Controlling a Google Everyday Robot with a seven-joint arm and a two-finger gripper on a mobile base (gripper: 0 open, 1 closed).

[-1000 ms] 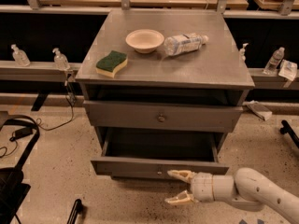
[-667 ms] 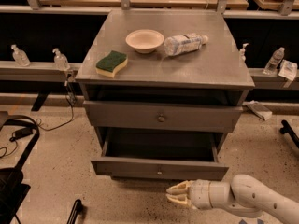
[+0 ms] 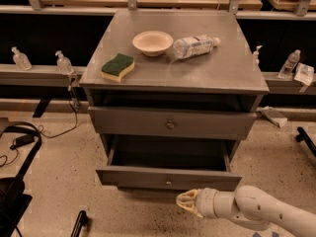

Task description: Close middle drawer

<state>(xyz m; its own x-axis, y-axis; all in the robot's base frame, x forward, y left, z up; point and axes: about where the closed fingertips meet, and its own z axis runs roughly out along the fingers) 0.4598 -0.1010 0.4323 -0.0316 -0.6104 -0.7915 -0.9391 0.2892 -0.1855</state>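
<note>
The middle drawer (image 3: 148, 177) is a grey metal drawer with a small round knob (image 3: 168, 182). It stands pulled out from the grey cabinet, and its dark inside shows. My gripper (image 3: 184, 202) is at the bottom of the view, low in front of the drawer's front panel. It sits just below the panel and a little right of the knob, pointing left. Its pale fingers are together and hold nothing. I cannot tell whether it touches the panel.
Above is a taller drawer front with a darker knob (image 3: 170, 125). On the cabinet top (image 3: 217, 73) lie a green sponge (image 3: 118, 66), a white bowl (image 3: 152, 42) and a plastic bottle (image 3: 195, 46). Cables and a black object (image 3: 15, 147) lie on the floor at left.
The gripper's fingers were spread a second ago and have come together. The gripper stays low in front of the drawer. The drawer has not visibly moved.
</note>
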